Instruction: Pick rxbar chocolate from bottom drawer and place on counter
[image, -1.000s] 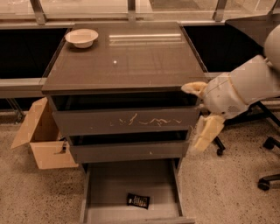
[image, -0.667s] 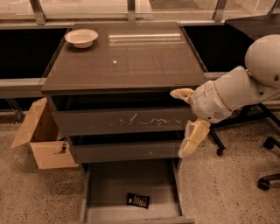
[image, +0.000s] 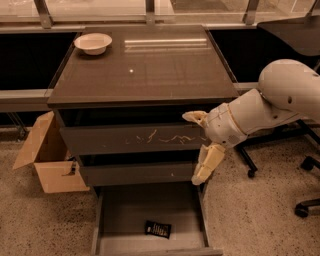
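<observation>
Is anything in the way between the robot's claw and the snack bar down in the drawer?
Nothing visible is. The open gripper hangs by the upper drawer fronts, above the right side of the pulled-out bottom drawer. The rxbar chocolate lies uncovered on the drawer floor, near its front.

bar (image: 158, 229) in pulled-out bottom drawer (image: 127, 205), near its front, gripper (image: 193, 148) above the drawer's right side, before the two upper drawers (image: 125, 141), bowl (image: 93, 43) on surface (image: 150, 75) at back left, box (image: 47, 162) on floor (image: 40, 220) to the left
</observation>
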